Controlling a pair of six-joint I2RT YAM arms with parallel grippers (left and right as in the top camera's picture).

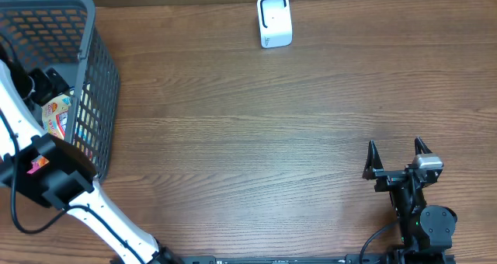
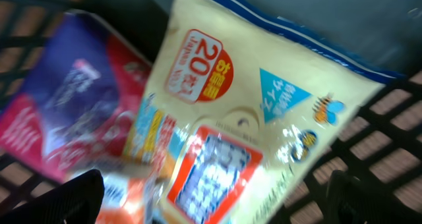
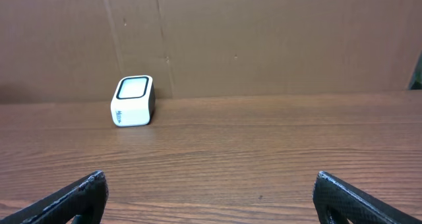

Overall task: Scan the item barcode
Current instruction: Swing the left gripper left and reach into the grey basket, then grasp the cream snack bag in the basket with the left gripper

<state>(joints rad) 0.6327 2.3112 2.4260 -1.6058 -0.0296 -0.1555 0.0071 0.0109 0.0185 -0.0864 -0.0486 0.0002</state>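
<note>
Hovering inside basket point(image 1: 93, 31), left gripper point(image 2: 217, 199) spread above packet point(image 2: 264, 105), nothing gripped; right gripper point(image 1: 396, 151) spread, idle; pickup and scanner point(image 1: 274, 20) pass not yet done.

There's the pale yellow glossy plastic packet point(image 2: 264, 112), red "20" badge and blue top edge showing, lying tilted inside the grey mesh basket point(image 1: 92, 31) on the left, while the small white boxy scanner point(image 1: 274, 20) stands upright at the far edge of the wooden table point(image 1: 248, 140), well apart.

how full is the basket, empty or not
Not empty: the basket holds a pale yellow bag and a red-purple packet, both clear in the left wrist view.
</note>
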